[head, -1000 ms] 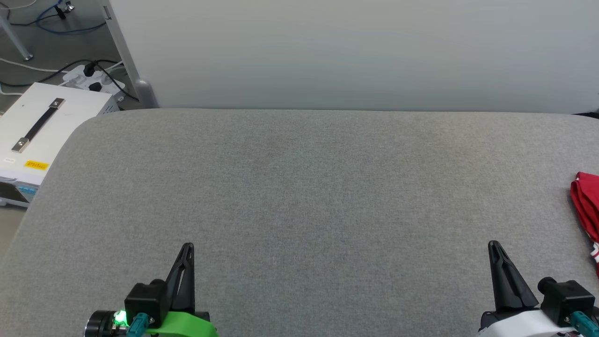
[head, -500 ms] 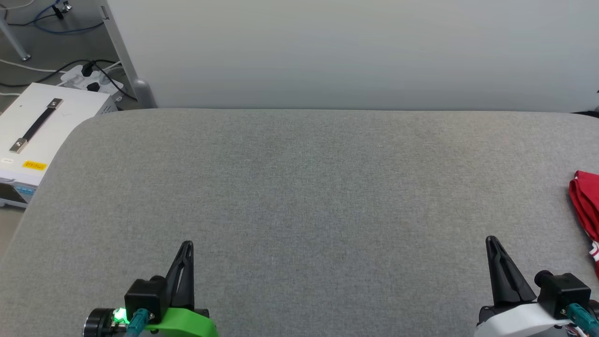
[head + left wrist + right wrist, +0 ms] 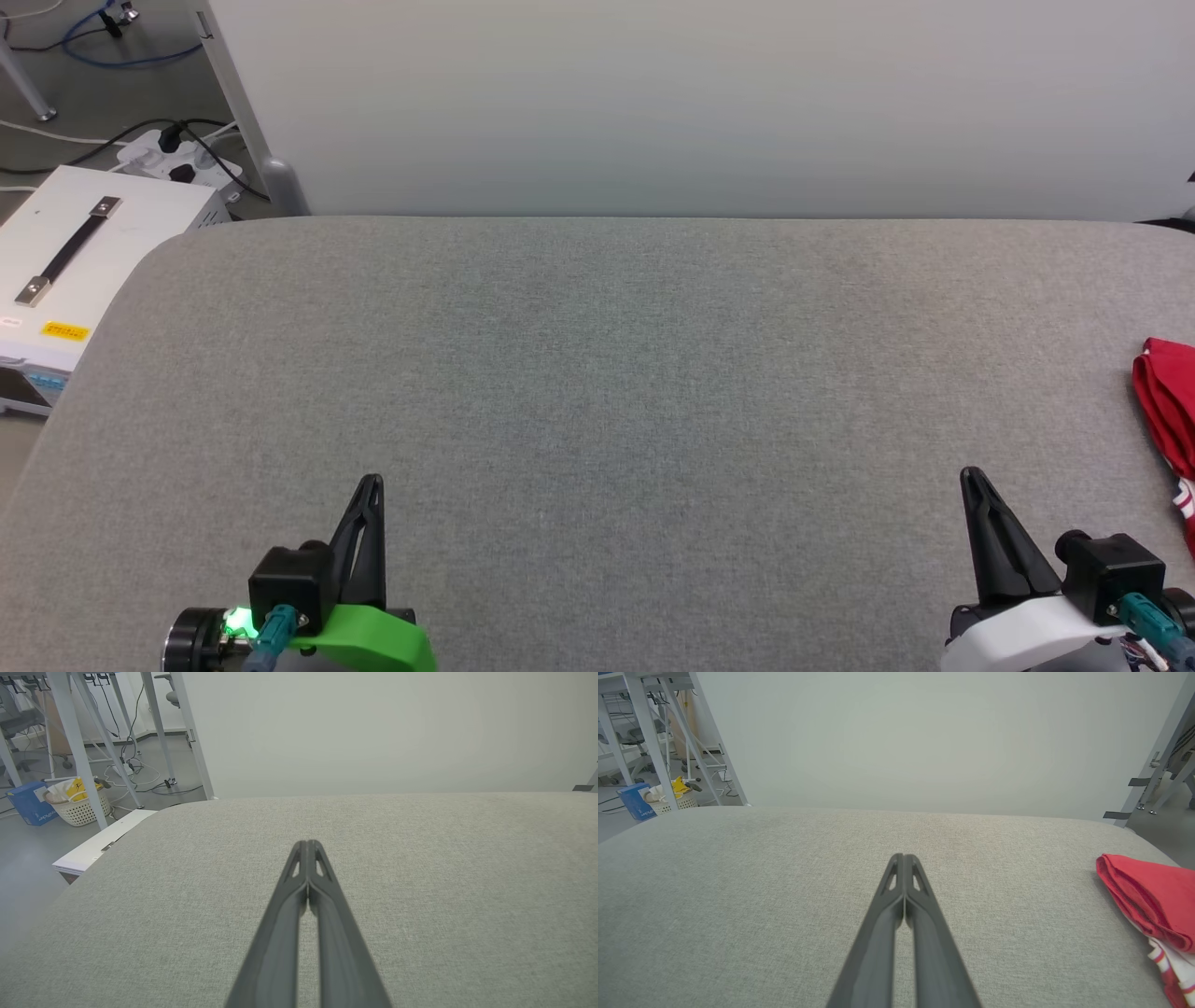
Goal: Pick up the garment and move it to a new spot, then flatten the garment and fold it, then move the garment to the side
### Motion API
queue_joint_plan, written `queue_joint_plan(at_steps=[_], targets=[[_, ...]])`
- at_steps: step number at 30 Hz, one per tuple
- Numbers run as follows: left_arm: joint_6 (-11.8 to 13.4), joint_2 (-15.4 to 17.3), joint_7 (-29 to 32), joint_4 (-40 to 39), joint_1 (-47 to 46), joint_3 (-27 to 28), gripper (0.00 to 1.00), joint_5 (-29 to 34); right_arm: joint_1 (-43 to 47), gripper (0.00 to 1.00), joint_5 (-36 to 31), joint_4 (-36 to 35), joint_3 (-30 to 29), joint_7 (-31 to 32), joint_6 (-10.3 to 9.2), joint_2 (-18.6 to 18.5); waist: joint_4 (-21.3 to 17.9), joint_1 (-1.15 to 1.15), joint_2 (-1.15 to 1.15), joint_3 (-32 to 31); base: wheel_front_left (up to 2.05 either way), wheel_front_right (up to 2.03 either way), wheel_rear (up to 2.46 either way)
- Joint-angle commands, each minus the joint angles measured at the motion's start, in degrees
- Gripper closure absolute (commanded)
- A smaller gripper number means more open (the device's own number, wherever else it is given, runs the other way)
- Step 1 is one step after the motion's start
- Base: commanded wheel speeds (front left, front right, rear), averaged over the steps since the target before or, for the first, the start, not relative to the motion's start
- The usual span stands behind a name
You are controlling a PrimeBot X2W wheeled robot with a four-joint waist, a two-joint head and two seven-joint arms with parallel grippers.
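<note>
In the head view, a grey fabric-covered tabletop (image 3: 597, 373) filled the scene. The left gripper (image 3: 371, 483) hovered at the lower left and the right gripper (image 3: 969, 475) at the lower right, each with its fingers closed together and holding nothing. The garment (image 3: 1165, 411) lay folded at the tabletop's far right edge, well apart from both grippers. A white case (image 3: 84, 252) with a black handle stood off the left corner.

In the left wrist view, the dark fingers met at their tips above bare fabric.

In the right wrist view, the fingers were likewise pressed shut. The red garment lay to the right, with striped trim at its near end.
</note>
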Motion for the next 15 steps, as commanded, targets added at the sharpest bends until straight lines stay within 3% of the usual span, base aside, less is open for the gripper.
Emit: queue_joint_plan(at_steps=[1,15], targets=[[0.4,-0.2,0.4,-0.2,-1.4,0.3,1.00,0.5,-1.2,1.00,-0.6,-0.3,0.1,0.4,-0.02,0.2,0.0,0.00,0.00,0.0,0.00,0.00,0.00],[0.8,-0.3,2.0,-0.7,-2.1,0.4,1.00,0.9,-2.1,1.00,-1.7,-0.4,0.2,2.0,-0.02,0.3,-0.3,0.00,0.00,0.1,0.00,0.00,0.00]])
